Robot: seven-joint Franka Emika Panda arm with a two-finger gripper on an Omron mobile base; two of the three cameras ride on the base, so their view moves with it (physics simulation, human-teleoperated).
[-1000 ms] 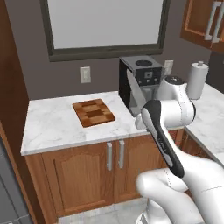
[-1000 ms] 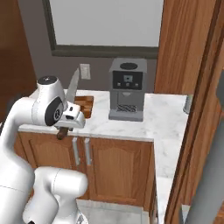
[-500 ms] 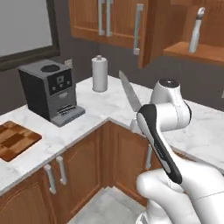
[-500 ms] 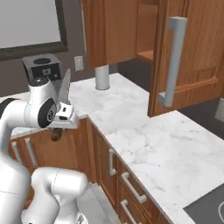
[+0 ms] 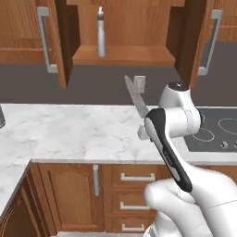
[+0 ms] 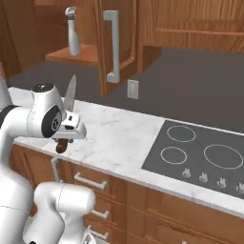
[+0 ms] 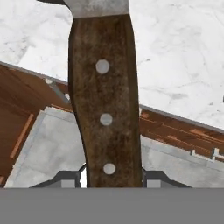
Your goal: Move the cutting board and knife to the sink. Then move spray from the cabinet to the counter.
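My gripper (image 6: 65,137) is shut on the knife (image 6: 70,94), which it holds upright with the silver blade (image 5: 136,99) pointing up and the dark brown handle (image 7: 105,109) between the fingertips. It hovers over the front edge of the white marble counter (image 5: 69,129), and my gripper (image 7: 111,177) looks down past the handle at that edge. The spray (image 5: 100,32) stands on the shelf of the open reddish-brown cabinet (image 5: 122,55), above and behind the knife. From the right base view the spray (image 6: 73,38) is up to the left. The cutting board and the sink are out of view.
A black cooktop (image 5: 213,134) lies in the counter to the right of the arm. Both cabinet doors (image 6: 107,43) stand open over the counter. A wall outlet (image 5: 139,83) sits under the cabinet. Drawers (image 5: 138,178) line the base units.
Both base views have swung along the counter: coffee machine, paper towel roll and cutting board left the picture, the open cabinet and cooktop came in. The knife stays upright in my gripper.
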